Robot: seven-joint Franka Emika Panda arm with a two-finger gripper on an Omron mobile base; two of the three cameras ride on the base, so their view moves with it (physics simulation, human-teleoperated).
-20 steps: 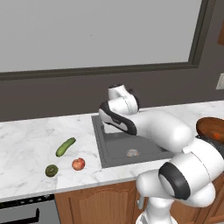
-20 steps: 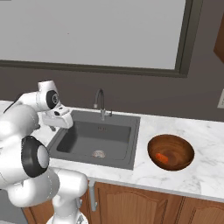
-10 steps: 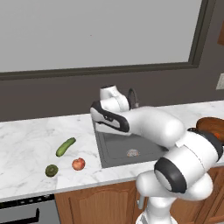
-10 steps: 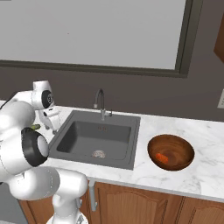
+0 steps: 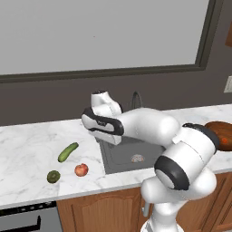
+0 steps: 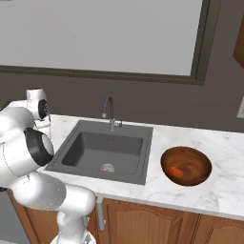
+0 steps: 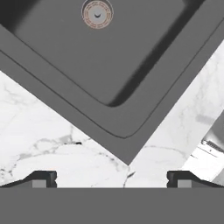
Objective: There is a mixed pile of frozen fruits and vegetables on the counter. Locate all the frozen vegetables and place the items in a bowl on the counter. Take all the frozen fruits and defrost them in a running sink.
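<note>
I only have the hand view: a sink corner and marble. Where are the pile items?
Observer: In the left base view, the cucumber, apple and green fruit lie on the counter, left of the sink.
Operator: And the carrot?
Observer: The right base view shows the carrot inside the bowl, right of the sink.
Operator: Tap running?
Observer: No stream shows under the faucet.

No text, label, brand, number or sign can be read in any of the views. The surfaces at the centre and lower edges of the frames carry only plain colour, wood grain or marble veining, with no lettering.
</note>
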